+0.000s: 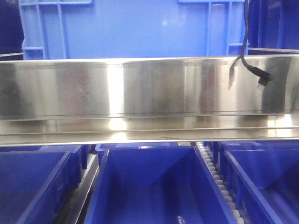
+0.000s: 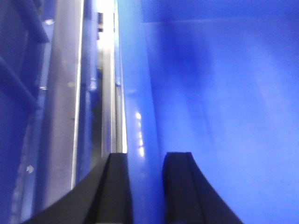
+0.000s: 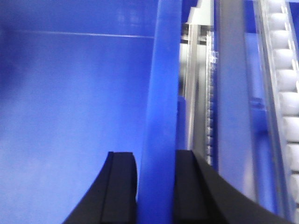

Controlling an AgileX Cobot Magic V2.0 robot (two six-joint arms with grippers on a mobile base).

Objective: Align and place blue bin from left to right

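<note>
The blue bin [image 1: 135,28], light blue with ribbed corners, stands at the top of the front view behind a steel rail. Neither gripper shows in that view. In the left wrist view my left gripper [image 2: 145,158] straddles the upright side wall [image 2: 135,93] of a smooth-walled blue bin, and the wall fills the gap between the fingers. My right gripper [image 3: 156,156] is shut the same way on a wall [image 3: 163,70] of a smooth-walled bin. The roller track beside that wall matches the middle deep-blue bin [image 1: 149,186].
A shiny steel rail [image 1: 140,88] crosses the whole front view. Deep-blue bins stand at the lower left [image 1: 32,186] and lower right [image 1: 266,177]. A white roller track [image 1: 212,170] [image 3: 285,93] runs right of the middle bin. A black cable [image 1: 252,67] hangs at the upper right.
</note>
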